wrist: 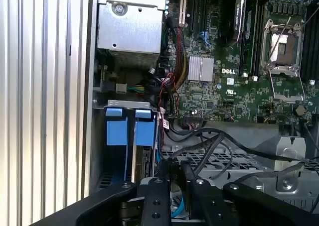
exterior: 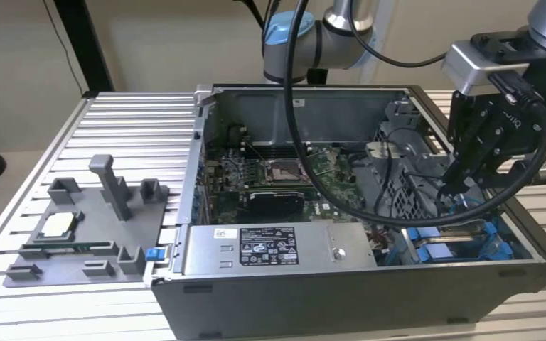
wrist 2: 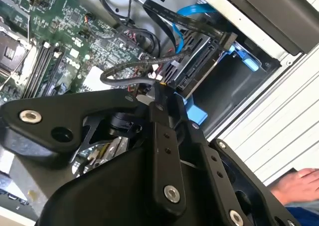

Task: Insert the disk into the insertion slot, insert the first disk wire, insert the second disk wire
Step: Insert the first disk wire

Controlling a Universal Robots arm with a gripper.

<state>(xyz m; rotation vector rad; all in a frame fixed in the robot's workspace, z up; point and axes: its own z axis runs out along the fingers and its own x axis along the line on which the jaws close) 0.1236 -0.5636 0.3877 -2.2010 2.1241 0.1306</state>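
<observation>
An open computer case point(exterior: 349, 298) is lying on a slatted table point(exterior: 26, 142), seen from above in the exterior view. The robot's gripper point(exterior: 458, 181) is hanging at the right of that frame, reaching down into the case's right end. In the second wrist view its fingertips point(wrist 2: 158, 97) are drawn together and appear to be pinching the end of a black wire point(wrist 2: 124, 72), though the grasp itself is partly hidden. The disk point(exterior: 443, 249), in its blue carrier, is sitting inside the slot point(exterior: 486, 241) at the lower right of the exterior frame, so the insertion step looks done. From the gripper, the disk is lying just below in that frame and close by. Its long axis seems to be running left to right along the case's near wall. In the first wrist view the carrier's blue tabs point(wrist: 113, 131) are standing side by side, just beside the gripper's black links.
</observation>
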